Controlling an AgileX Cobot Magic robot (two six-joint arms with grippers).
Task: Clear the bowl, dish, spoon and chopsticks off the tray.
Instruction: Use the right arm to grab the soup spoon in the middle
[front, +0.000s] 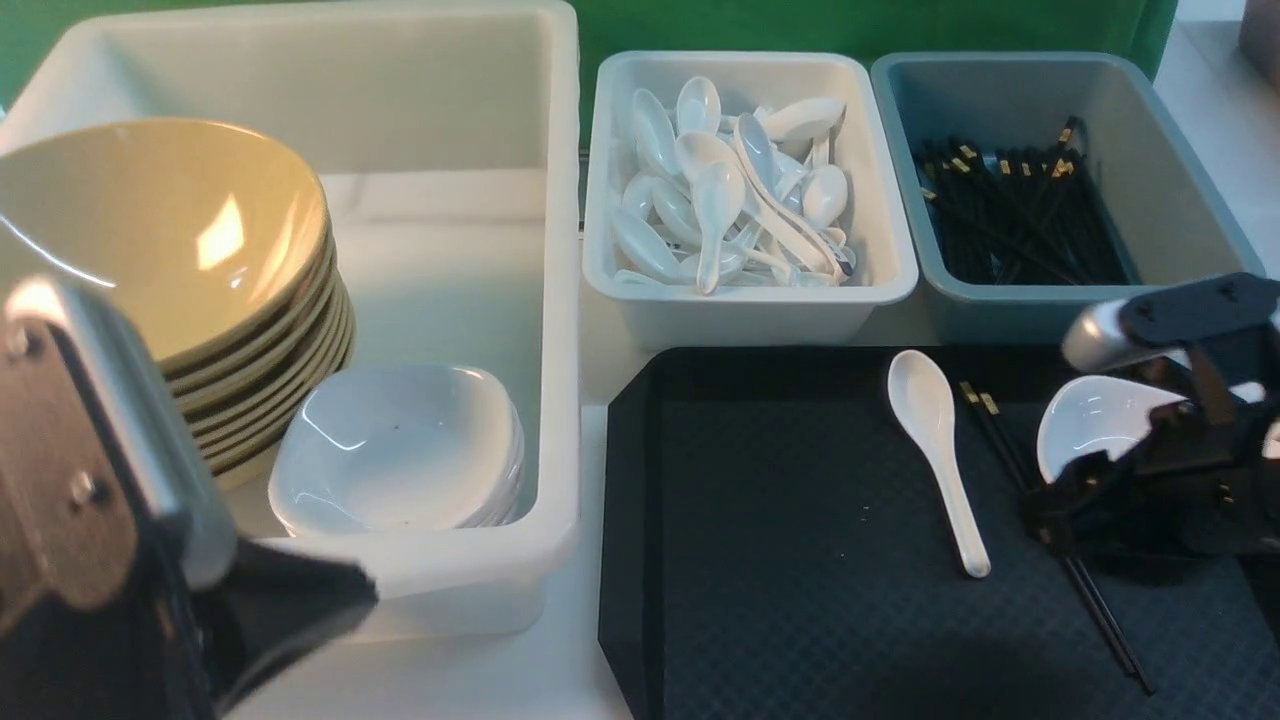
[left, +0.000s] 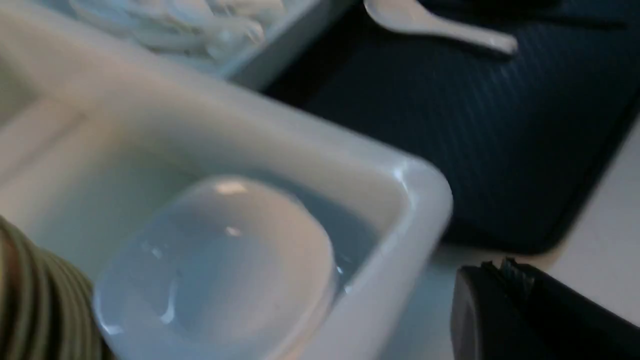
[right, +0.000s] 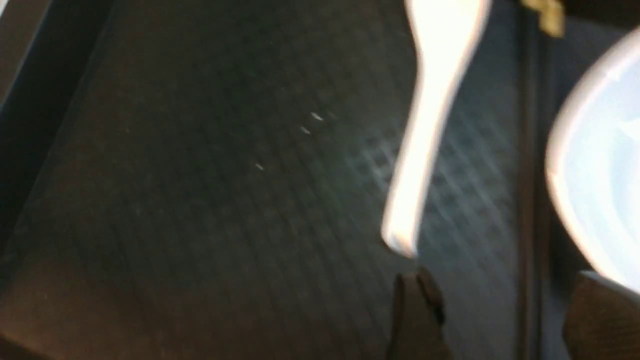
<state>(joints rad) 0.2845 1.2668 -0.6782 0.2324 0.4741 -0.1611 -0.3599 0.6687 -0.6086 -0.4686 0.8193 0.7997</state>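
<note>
Closest to me, my left gripper (left: 505, 292) is closed with nothing in it. It hangs just outside the near corner of the large white tub (front: 560, 300).

On my right is the black tray (front: 780, 560). The chopsticks (front: 1095, 605) lie on it lengthwise, thin ends toward me. My right gripper (right: 500, 305) is low over them with its fingers (right: 415, 310) spread apart and holding nothing; the sticks pass between the fingers. The white spoon (front: 935, 450) lies just left of the chopsticks, scoop away from me and facing up. The small white dish (front: 1090, 420) sits on the tray on the chopsticks' other side, partly hidden by the arm.

Inside the large tub, a stack of white dishes (front: 400, 460) is nearest, and the olive-yellow bowl (front: 150, 220) tops a tilted stack of bowls beside it.

Farthest back are a pale tub of spoons (front: 750, 310) and a blue-grey tub of chopsticks (front: 1180, 200).
</note>
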